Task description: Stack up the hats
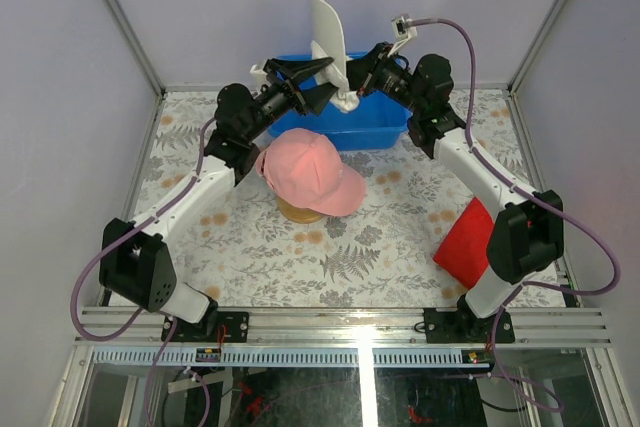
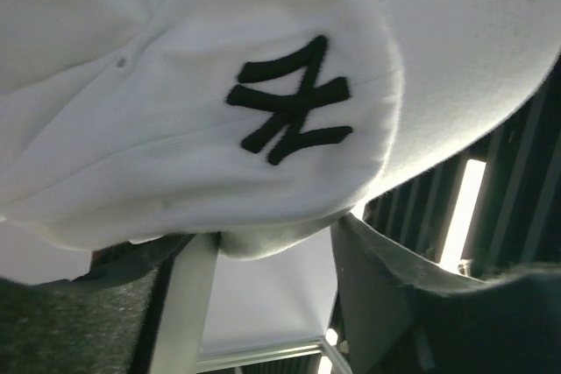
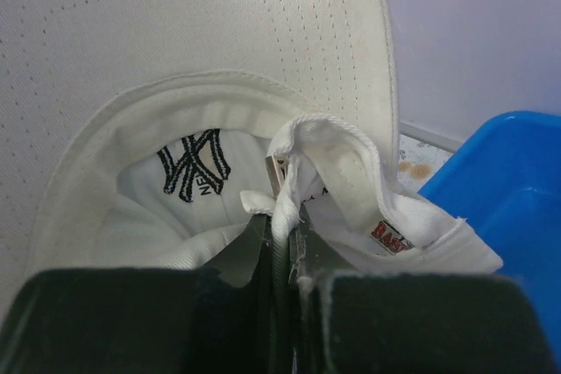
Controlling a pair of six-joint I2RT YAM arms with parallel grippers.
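Observation:
A white hat (image 1: pixel 328 39) with a black logo hangs upright above the blue bin (image 1: pixel 378 129). My right gripper (image 1: pixel 352 97) is shut on its back strap; in the right wrist view the strap (image 3: pixel 282 208) runs pinched between the fingers of the right gripper (image 3: pixel 280 236), with the hat's inside (image 3: pixel 175 85) above. My left gripper (image 1: pixel 316 73) reaches the hat from the left. In the left wrist view the left gripper (image 2: pixel 259 256) has its jaws apart under the white hat (image 2: pixel 175 129), whose crown bulges down between the tips. A pink hat (image 1: pixel 308 172) rests on a tan wooden dome (image 1: pixel 298 212).
A flat red cloth (image 1: pixel 468 239) lies at the right beside the right arm. The blue bin stands at the back of the patterned table (image 1: pixel 300 267). Metal frame posts rise at the table's corners.

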